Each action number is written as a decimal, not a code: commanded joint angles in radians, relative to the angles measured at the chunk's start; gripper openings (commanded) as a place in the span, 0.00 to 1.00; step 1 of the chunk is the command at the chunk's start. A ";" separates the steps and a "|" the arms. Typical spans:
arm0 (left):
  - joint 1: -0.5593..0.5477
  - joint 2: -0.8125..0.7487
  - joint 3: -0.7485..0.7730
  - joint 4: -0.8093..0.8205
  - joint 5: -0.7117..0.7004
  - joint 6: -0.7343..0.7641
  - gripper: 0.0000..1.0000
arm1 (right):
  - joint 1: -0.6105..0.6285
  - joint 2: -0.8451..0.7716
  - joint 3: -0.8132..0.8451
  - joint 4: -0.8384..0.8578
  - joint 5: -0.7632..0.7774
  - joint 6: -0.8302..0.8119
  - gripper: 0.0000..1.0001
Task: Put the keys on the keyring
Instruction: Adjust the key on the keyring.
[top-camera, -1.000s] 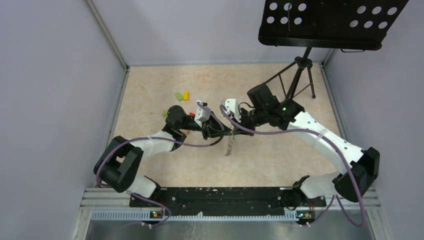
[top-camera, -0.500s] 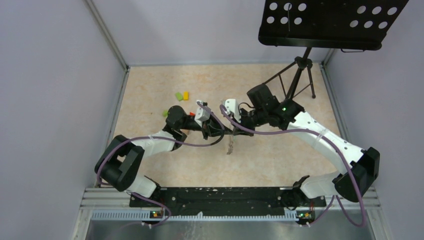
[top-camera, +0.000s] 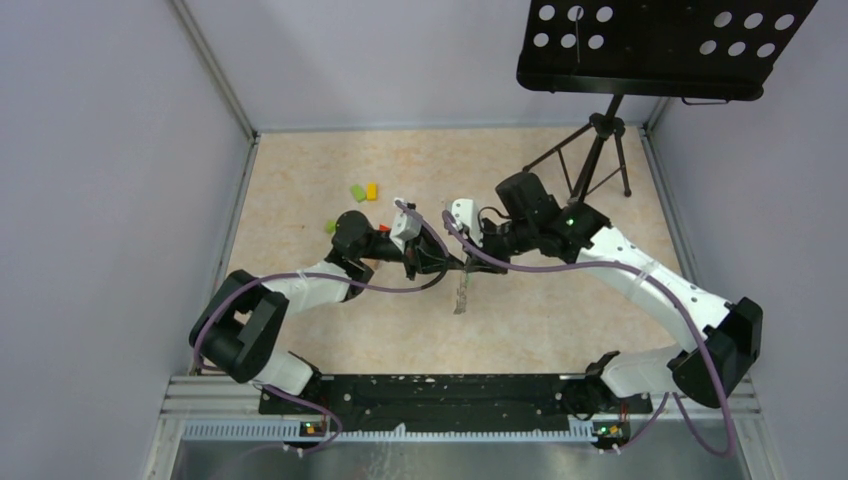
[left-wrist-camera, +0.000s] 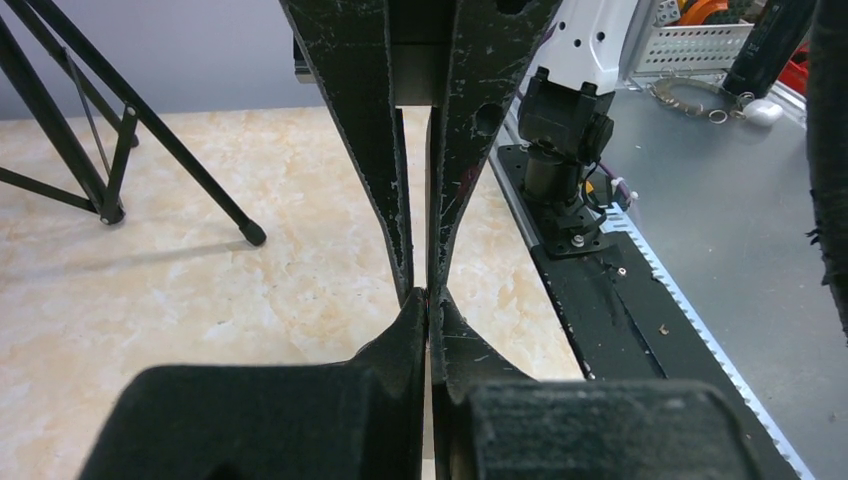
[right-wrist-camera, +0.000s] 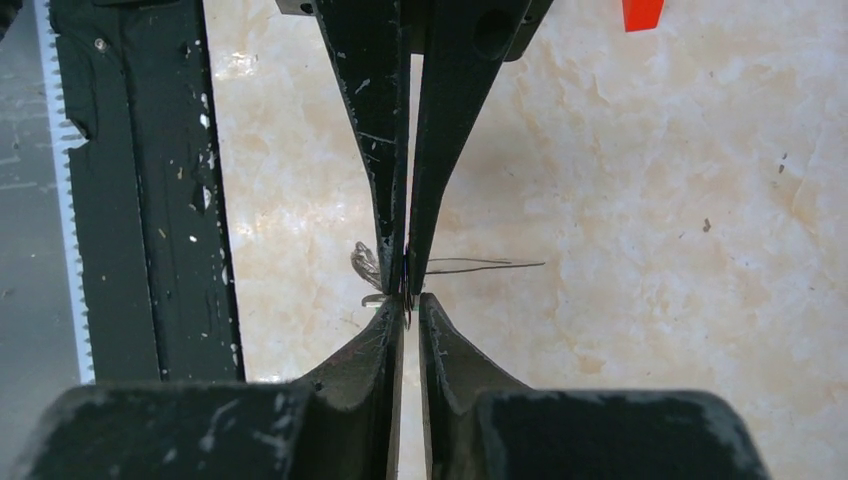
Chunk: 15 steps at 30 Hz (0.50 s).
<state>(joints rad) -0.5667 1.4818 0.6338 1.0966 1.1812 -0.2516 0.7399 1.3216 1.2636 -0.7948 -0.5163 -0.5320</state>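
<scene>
The left gripper (left-wrist-camera: 428, 300) and right gripper (right-wrist-camera: 405, 305) are both fully closed and meet tip to tip above the counter (top-camera: 560, 320), where the thin keyring (right-wrist-camera: 490, 265) juts sideways and the keys (top-camera: 461, 295) hang down; which gripper clamps them cannot be determined.

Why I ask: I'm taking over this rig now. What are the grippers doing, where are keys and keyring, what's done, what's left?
Left gripper and right gripper: both shut, tip to tip above mid-table.
Keyring and one key stick out at that pinch; who holds which is unclear.
Done: unclear whether that key is threaded.
Left: coloured pieces lie farther back, possibly more keys.
</scene>
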 joint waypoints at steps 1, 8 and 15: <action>-0.001 -0.042 0.036 -0.033 0.014 -0.030 0.00 | 0.007 -0.066 -0.038 0.101 0.018 0.013 0.14; -0.001 -0.101 0.041 -0.061 0.002 -0.079 0.00 | -0.022 -0.136 -0.111 0.150 -0.018 0.015 0.36; -0.001 -0.110 0.024 -0.017 0.003 -0.118 0.00 | -0.037 -0.171 -0.136 0.185 -0.122 0.000 0.30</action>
<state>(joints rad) -0.5671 1.3994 0.6376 1.0187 1.1824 -0.3294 0.7101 1.1816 1.1294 -0.6720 -0.5514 -0.5224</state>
